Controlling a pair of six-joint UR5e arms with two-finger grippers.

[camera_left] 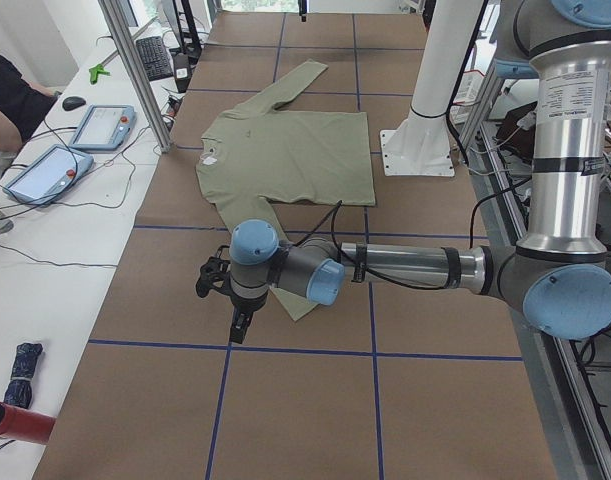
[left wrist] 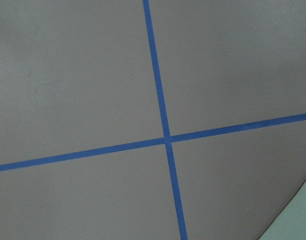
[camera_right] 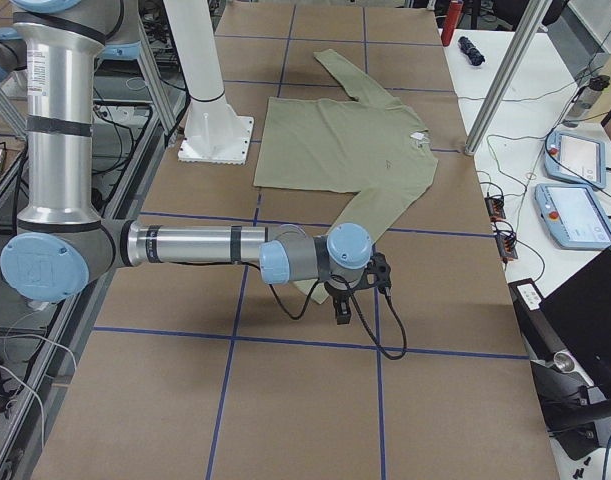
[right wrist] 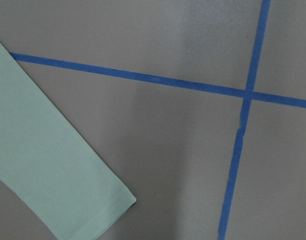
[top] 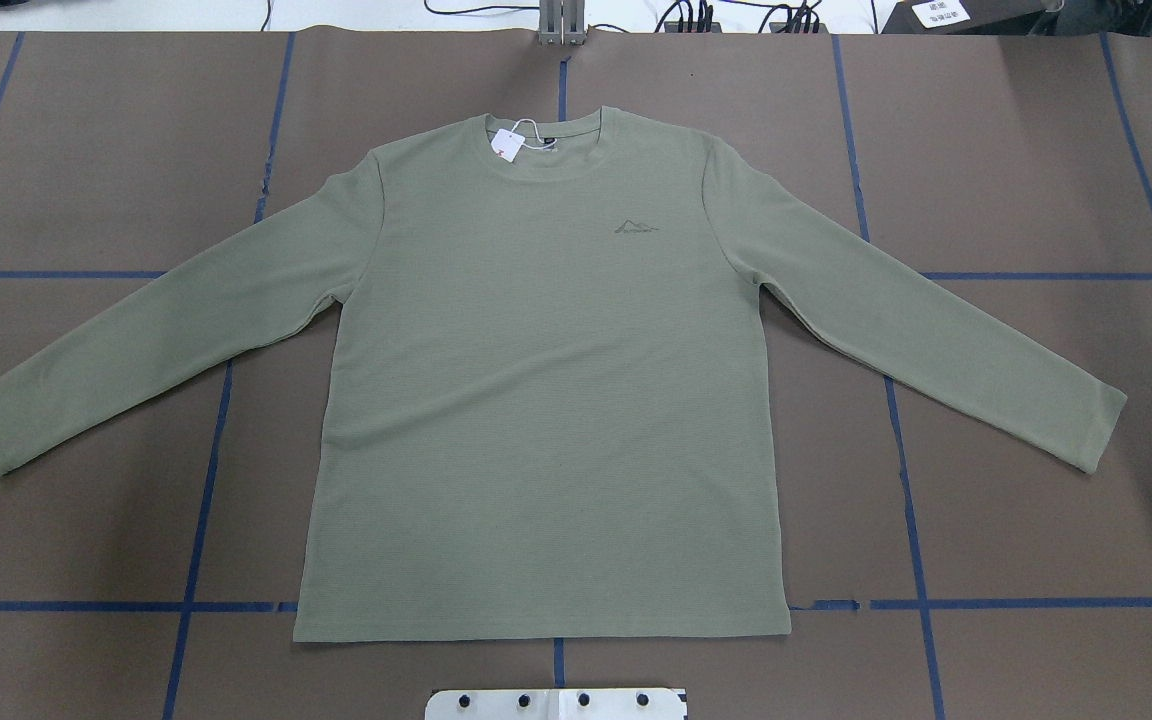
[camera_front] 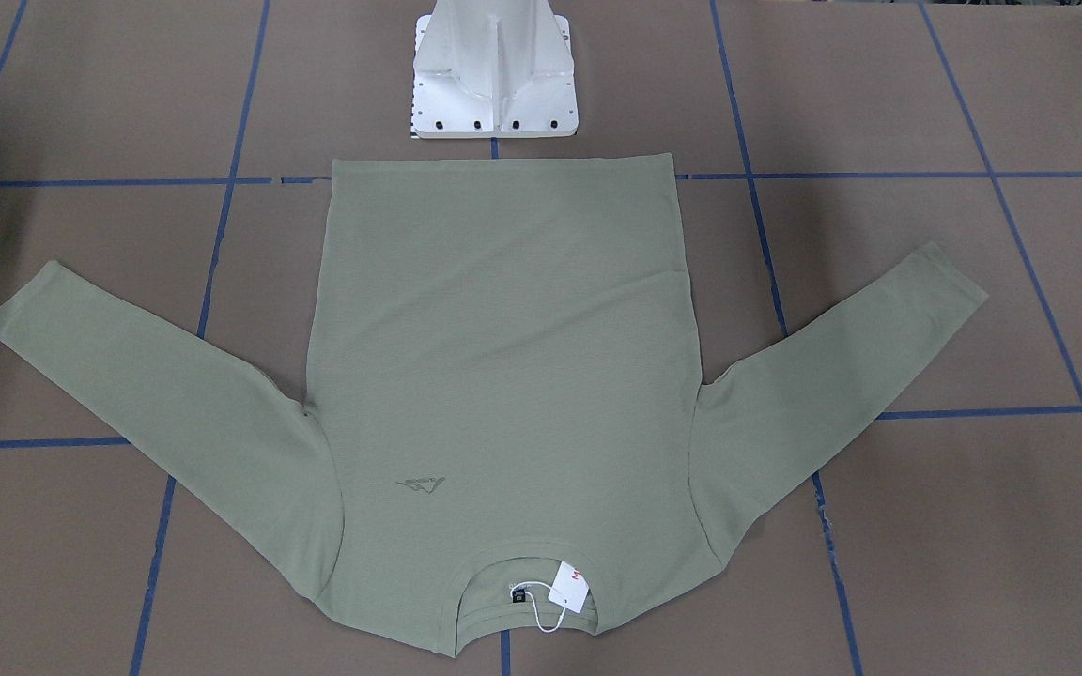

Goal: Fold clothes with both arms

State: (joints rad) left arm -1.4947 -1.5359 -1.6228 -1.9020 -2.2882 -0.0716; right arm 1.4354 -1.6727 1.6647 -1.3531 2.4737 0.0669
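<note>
**Q:** Where did the shirt (top: 546, 400) lie?

**A:** Flat, front up, at the middle of the counter (top: 86, 150), with its hem toward the robot's edge and its sleeves spread toward both ends.

**Q:** Which step was in hand?

**A:** Judged the start, with nothing yet folded. The left arm (camera_left: 405, 268) and right arm (camera_right: 195, 245) each hovered by a cuff (right wrist: 107, 205). How their jaws stood could not be told. Next, each would need to grip its sleeve and carry it inward.

Matt ribbed knit shirt (top: 546, 400), matt brown paper table cover (top: 1016, 160), smooth blue tape (top: 36, 274)
</note>
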